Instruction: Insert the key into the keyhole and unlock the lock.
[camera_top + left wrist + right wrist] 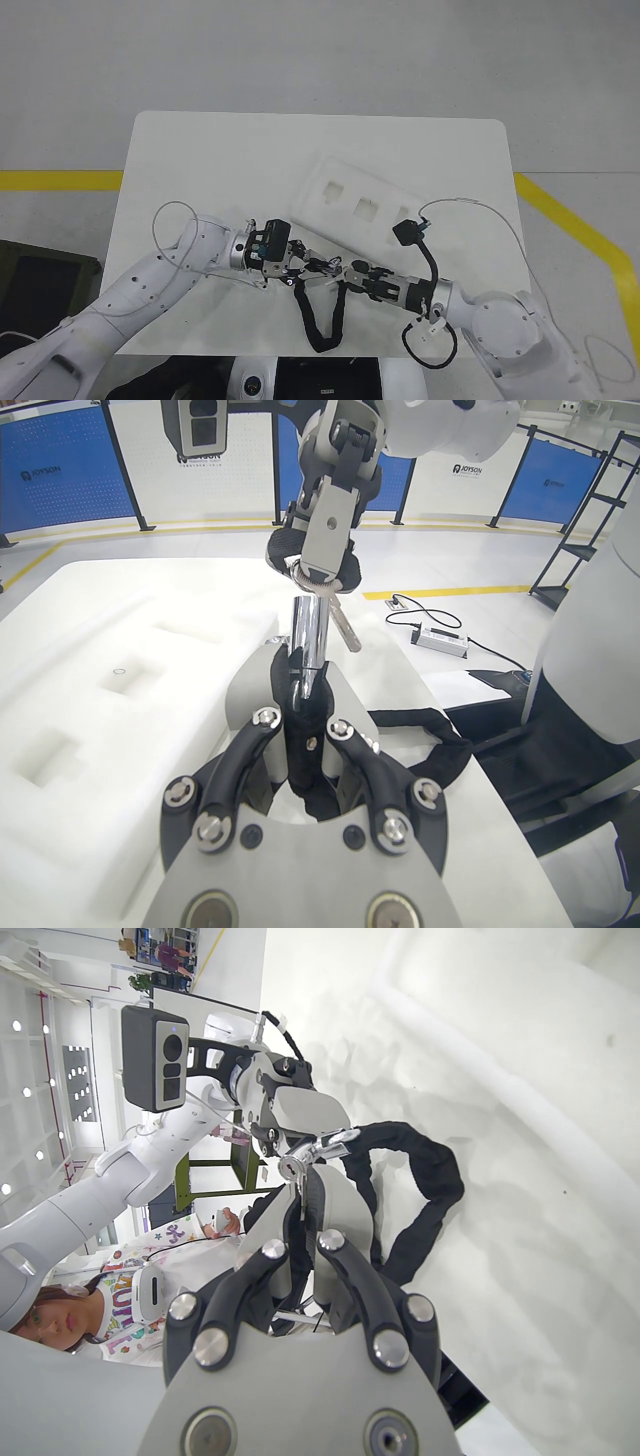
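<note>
Chrome lock cylinder [310,635] between clenched left fingers [248,695], flat steel key [344,626] between clenched right fingers [327,532].

Grey floor [300,50] is seen around a white table [180,140]. Yellow lines [60,180] are marked on the floor at both sides. Blue and white barrier panels [60,475] are set beyond the table, with a black rack [606,499] near them. A power brick [439,638] with its cable is laid on the floor. A white ceiling with small lamps is noted farther off.
</note>
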You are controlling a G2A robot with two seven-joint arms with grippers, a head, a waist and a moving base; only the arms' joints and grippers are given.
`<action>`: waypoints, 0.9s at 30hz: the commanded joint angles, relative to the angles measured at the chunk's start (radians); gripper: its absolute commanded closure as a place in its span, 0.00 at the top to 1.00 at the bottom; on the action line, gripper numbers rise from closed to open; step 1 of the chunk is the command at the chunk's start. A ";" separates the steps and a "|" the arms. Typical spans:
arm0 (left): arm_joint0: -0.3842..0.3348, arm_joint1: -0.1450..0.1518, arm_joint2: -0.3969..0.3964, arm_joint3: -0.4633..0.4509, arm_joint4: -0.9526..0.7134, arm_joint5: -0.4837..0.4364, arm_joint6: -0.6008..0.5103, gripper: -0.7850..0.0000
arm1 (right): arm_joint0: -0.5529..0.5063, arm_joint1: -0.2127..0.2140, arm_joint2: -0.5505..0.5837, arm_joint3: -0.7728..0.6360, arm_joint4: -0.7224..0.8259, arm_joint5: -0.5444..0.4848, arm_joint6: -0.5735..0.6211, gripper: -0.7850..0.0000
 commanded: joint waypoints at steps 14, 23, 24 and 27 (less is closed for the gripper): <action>-0.037 -0.009 0.033 0.047 -0.031 0.000 -0.093 0.00 | -0.018 0.007 0.063 0.010 0.001 0.003 -0.030 0.00; -0.037 -0.002 0.026 0.068 -0.111 0.000 -0.408 0.00 | -0.074 0.014 0.131 -0.005 0.010 -0.007 -0.042 0.00; -0.036 -0.001 0.023 0.067 -0.131 0.000 -0.443 0.00 | -0.076 0.015 0.133 -0.007 0.010 -0.009 -0.041 0.00; -0.028 -0.001 0.007 0.058 -0.190 0.002 -0.531 0.00 | -0.083 0.016 0.138 -0.010 0.007 -0.010 -0.042 0.00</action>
